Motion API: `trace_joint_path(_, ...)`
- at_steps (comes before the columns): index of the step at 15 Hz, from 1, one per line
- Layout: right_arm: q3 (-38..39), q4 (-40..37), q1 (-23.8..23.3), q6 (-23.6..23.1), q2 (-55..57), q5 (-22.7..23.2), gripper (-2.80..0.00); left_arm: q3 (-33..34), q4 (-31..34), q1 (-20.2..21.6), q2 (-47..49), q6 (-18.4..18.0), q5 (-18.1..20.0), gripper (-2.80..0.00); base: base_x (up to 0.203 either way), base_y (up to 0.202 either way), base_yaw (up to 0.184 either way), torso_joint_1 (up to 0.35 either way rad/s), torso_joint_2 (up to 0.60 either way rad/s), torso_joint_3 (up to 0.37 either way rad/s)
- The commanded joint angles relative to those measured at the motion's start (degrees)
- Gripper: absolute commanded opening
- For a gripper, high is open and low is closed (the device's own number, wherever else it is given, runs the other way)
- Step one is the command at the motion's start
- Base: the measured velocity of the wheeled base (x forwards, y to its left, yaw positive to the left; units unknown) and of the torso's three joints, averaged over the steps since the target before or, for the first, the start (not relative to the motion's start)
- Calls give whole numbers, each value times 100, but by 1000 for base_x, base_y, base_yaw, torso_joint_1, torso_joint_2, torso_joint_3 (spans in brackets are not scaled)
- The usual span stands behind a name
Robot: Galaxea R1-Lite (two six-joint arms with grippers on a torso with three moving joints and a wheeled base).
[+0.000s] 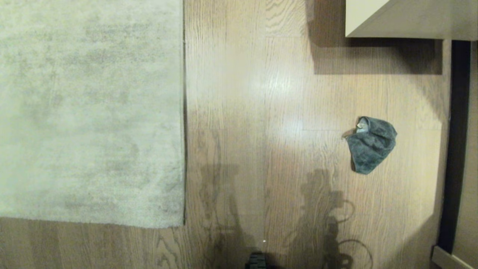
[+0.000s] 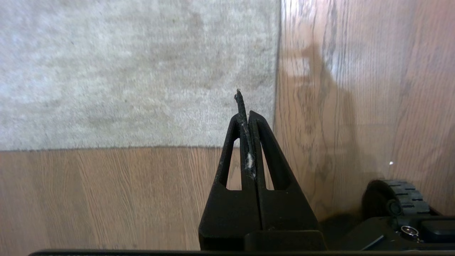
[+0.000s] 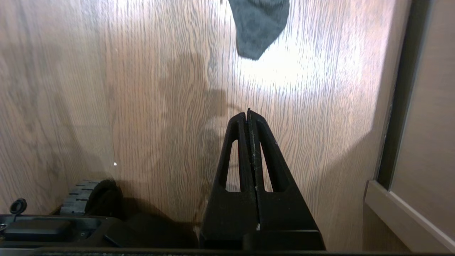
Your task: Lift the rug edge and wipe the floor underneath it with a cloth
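On my left lies the rug (image 1: 89, 112), flat on the floor (image 1: 261, 112), its straight edge (image 1: 184, 112) running away from me and ending in a square corner (image 1: 181, 224) close to my base — nothing is lifted yet. My left gripper (image 2: 245, 113) hangs above that corner with its fingers pressed together, a thin dark strip between them, placed where I judge it can reach the border once it opens. To the right, well apart from the rug, the dark grey cloth (image 1: 371, 149) sits crumpled on bare planks, a paler scrap showing at its top. My right gripper (image 3: 249, 115) hovers short of it, fingers likewise closed but empty — the natural hand, I judge, to fetch it. A pale cabinet (image 1: 410, 18) stands beyond.
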State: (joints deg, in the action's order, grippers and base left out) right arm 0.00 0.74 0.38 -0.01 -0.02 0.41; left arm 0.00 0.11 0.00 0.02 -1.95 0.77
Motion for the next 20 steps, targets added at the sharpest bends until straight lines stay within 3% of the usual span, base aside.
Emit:
trace_joint_path(1,0,5,-3,1,11,2,-280,0,-2,0,6,-7,2,-280,0,0,0,2,-2,207)
trace_joint_path(20,0,5,6,1,6,2,-280,0,-2,0,6,2,-5,-280,0,0,0,2,3,202)
